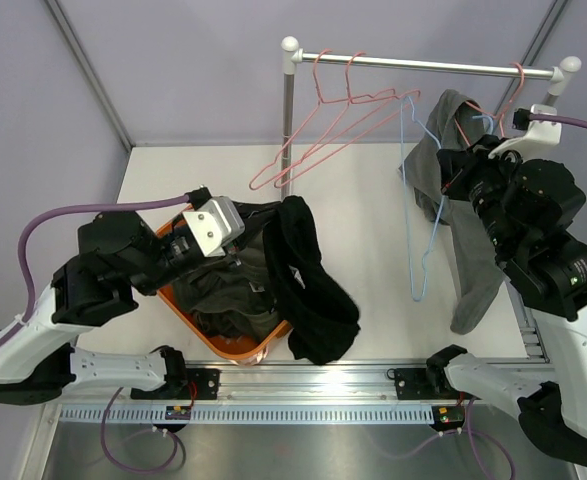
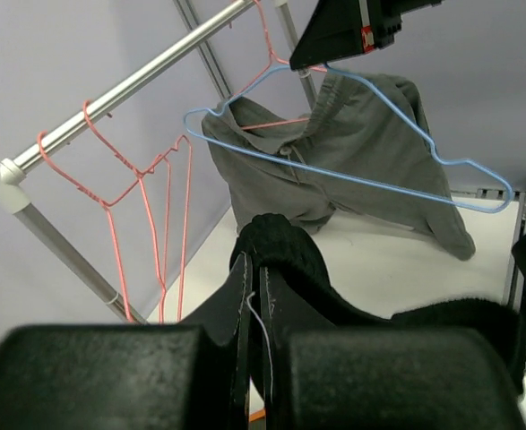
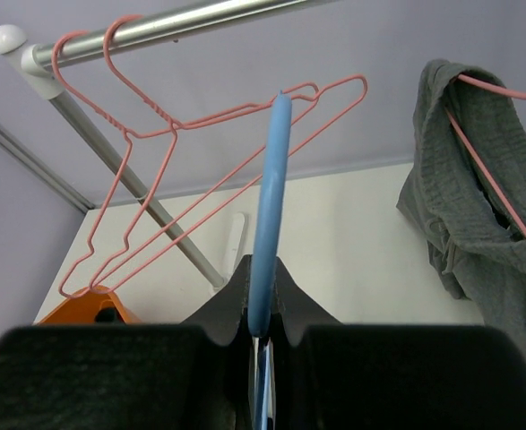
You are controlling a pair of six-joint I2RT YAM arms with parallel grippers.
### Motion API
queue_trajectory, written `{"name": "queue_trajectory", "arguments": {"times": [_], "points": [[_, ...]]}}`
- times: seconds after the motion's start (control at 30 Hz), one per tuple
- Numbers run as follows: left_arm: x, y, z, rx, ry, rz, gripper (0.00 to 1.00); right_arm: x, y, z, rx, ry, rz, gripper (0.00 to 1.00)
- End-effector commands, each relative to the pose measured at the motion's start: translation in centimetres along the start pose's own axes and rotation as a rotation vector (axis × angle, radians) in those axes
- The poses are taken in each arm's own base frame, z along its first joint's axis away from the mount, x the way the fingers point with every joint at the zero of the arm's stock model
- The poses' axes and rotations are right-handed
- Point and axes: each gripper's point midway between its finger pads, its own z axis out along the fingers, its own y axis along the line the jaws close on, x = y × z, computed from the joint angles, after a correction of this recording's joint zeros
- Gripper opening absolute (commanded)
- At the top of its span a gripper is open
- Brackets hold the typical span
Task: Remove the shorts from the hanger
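My left gripper is shut on a pair of black shorts, which hangs from the jaws in the air. In the left wrist view the black cloth runs out from between my fingertips. My right gripper is shut on an empty blue wire hanger, held near its neck; the wire stands up between the jaws. Grey shorts hang on a pink hanger at the rail's right end, behind the blue hanger.
Two empty pink hangers hang at the left end of the metal rail, next to its upright post. More dark shorts lie in the basket. A metal track runs along the near table edge.
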Motion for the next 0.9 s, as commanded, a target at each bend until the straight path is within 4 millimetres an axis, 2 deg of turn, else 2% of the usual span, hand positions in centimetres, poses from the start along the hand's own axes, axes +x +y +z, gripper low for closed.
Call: {"name": "queue_trajectory", "arguments": {"times": [0.0,0.1,0.13,0.17,0.23,0.3,0.33,0.37,0.4,0.47,0.5,0.57,0.63,0.7,0.8,0.87], "points": [[-2.0,-0.1,0.2,0.032,-0.049,-0.008,0.0,-3.7,0.3,-0.9,-0.003,-0.129,0.039,0.0],[-1.9,0.9,0.8,-0.034,-0.047,-0.003,0.0,-4.7,0.8,-1.3,-0.032,-0.146,0.047,0.0],[-1.8,2.3,0.9,-0.111,-0.034,0.002,0.0,-4.2,1.1,-1.0,-0.041,-0.123,0.038,0.0],[-2.8,3.6,0.8,-0.171,-0.067,0.018,0.0,-4.1,1.2,-0.9,-0.045,-0.114,0.035,0.0],[-3.6,6.6,0.3,-0.318,-0.058,0.08,0.0,-3.2,1.4,-0.7,-0.057,-0.087,0.025,0.0],[-7.4,9.7,-1.2,-0.455,-0.156,0.09,0.0,-2.2,1.4,-0.4,-0.059,-0.064,0.022,0.0],[-8.5,11.1,-1.9,-0.518,-0.169,0.129,0.0,-2.0,1.3,-0.4,-0.06,-0.059,0.021,0.0],[-10.7,12.2,-2.8,-0.564,-0.24,0.12,0.0,-1.7,1.3,-0.4,-0.059,-0.052,0.02,0.0],[-13.4,13.5,-4.7,-0.597,-0.309,0.113,0.0,-1.3,1.2,-0.3,-0.059,-0.041,0.018,0.0],[-16.6,14.5,-6.4,-0.617,-0.403,0.142,0.0,-0.7,1.3,-0.2,-0.064,-0.022,0.014,0.0],[-18.8,15.3,-8.3,-0.631,-0.468,0.141,0.0,-0.4,1.2,-0.1,-0.062,-0.012,0.01,0.0],[-21.0,16.3,-10.4,-0.672,-0.549,0.144,0.0,0.2,1.1,0.0,-0.057,0.001,0.004,0.0],[-22.3,16.9,-12.2,-0.692,-0.598,0.155,0.0,0.3,1.0,0.0,-0.057,0.004,-0.001,0.0],[-22.9,17.2,-13.5,-0.706,-0.626,0.156,0.0,0.6,1.0,0.2,-0.053,0.012,-0.007,0.0],[-22.8,17.5,-14.7,-0.72,-0.641,0.146,0.0,0.9,1.0,0.5,-0.052,0.021,-0.013,0.0],[-22.3,17.3,-14.5,-0.716,-0.634,0.138,0.0,0.8,1.0,0.5,-0.052,0.021,-0.013,0.0]]}}
